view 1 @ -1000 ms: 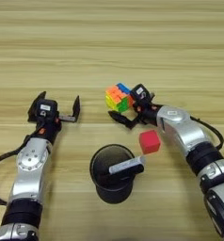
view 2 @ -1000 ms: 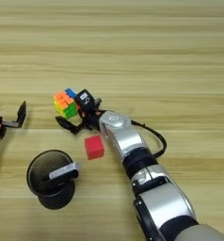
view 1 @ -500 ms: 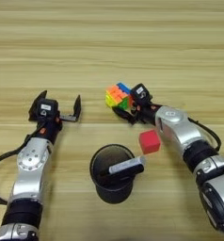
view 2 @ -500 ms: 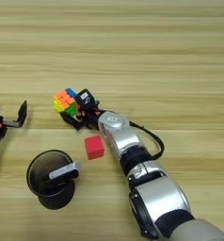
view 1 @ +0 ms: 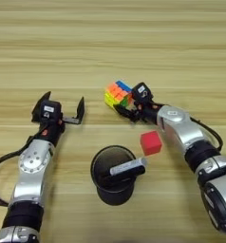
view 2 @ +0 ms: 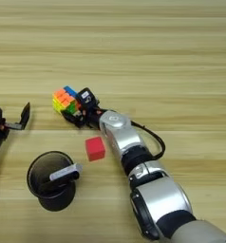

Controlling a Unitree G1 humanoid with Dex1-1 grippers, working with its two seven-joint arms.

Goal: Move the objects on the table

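Puzzle cube sits mid-counter, directly against the right gripper, whose jaws look closed around its near-right corner. Left gripper, jaws wide, idles well apart to the left.

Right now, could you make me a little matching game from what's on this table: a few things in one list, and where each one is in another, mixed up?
Things:
1. puzzle cube
2. red cube
3. marker
4. left gripper

Places or states:
A. lying apart on the bare table, between the cup and the right arm
B. sticking out of the black cup
C. jaws spread wide, holding nothing, left of the cup
D. at the tips of the right gripper

Pairs: 1-D, 2-A, 3-B, 4-C
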